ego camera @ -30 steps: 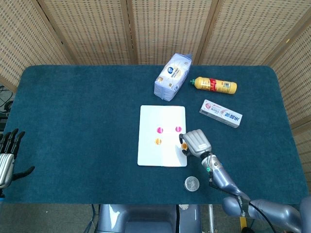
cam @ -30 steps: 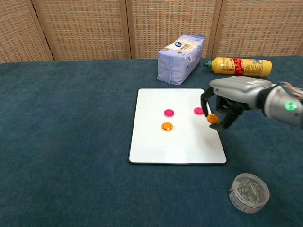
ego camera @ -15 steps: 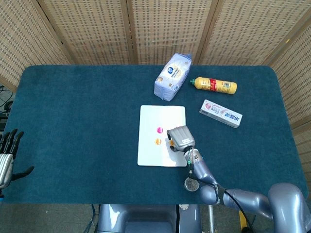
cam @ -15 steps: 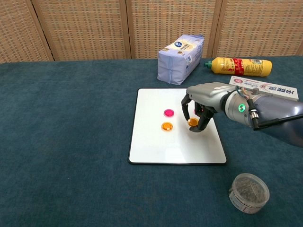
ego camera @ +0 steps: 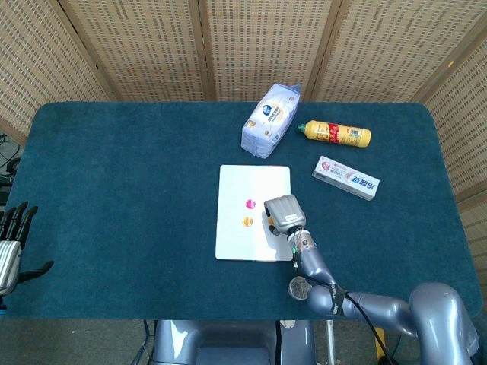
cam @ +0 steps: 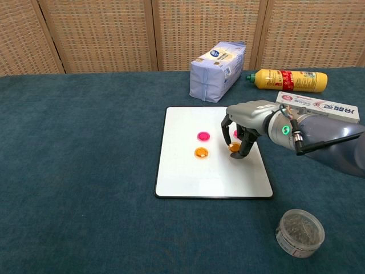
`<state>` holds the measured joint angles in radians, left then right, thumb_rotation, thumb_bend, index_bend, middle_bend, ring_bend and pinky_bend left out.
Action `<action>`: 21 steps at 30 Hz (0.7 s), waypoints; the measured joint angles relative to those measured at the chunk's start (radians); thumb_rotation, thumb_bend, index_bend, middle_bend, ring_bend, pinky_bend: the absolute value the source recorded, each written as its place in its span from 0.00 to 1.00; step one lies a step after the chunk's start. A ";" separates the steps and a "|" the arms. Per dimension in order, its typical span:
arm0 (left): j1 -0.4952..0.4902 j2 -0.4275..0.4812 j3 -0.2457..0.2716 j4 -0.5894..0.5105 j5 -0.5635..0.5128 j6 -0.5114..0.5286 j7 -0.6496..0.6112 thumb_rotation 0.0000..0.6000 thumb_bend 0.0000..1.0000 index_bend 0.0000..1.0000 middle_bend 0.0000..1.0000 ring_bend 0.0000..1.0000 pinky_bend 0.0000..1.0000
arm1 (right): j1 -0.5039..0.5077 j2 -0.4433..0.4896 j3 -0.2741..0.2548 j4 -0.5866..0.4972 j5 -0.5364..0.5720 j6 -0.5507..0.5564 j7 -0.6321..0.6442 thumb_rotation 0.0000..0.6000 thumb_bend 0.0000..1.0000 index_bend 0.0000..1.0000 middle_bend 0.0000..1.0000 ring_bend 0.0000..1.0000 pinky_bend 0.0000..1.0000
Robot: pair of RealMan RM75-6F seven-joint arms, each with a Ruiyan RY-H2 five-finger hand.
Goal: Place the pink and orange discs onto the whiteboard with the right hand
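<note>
Right hand (cam: 244, 132) pinches a small orange disc (cam: 234, 147) between fingertips, low over the flat white rectangular whiteboard (cam: 188, 177), right of centre. Best to lower until the disc sits flat, then part the fingers straight up. An orange disc (cam: 201, 152) and pink disc (cam: 203, 136) already lie just left; another pink one is half hidden behind the fingers. Left hand (ego camera: 11, 247) idle, fingers spread, at table edge.
</note>
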<state>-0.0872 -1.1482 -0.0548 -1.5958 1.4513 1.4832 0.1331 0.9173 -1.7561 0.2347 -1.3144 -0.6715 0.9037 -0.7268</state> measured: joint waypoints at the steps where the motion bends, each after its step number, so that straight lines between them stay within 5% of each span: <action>1: 0.000 0.000 0.000 0.000 0.000 0.000 0.000 1.00 0.00 0.00 0.00 0.00 0.00 | 0.002 0.000 -0.002 0.001 0.006 0.000 -0.002 1.00 0.36 0.35 0.93 0.93 1.00; 12: 0.000 0.001 0.000 0.001 0.001 0.000 -0.004 1.00 0.00 0.00 0.00 0.00 0.00 | 0.008 0.015 -0.007 -0.020 0.001 0.028 0.007 1.00 0.36 0.27 0.93 0.93 1.00; 21: 0.002 0.004 0.001 0.001 -0.002 -0.001 -0.015 1.00 0.00 0.00 0.00 0.00 0.00 | -0.055 0.176 -0.018 -0.224 -0.135 0.120 0.071 1.00 0.36 0.30 0.89 0.92 1.00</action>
<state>-0.0853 -1.1441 -0.0540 -1.5952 1.4495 1.4821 0.1178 0.8627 -1.5806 0.2172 -1.5388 -0.8060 1.0234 -0.6554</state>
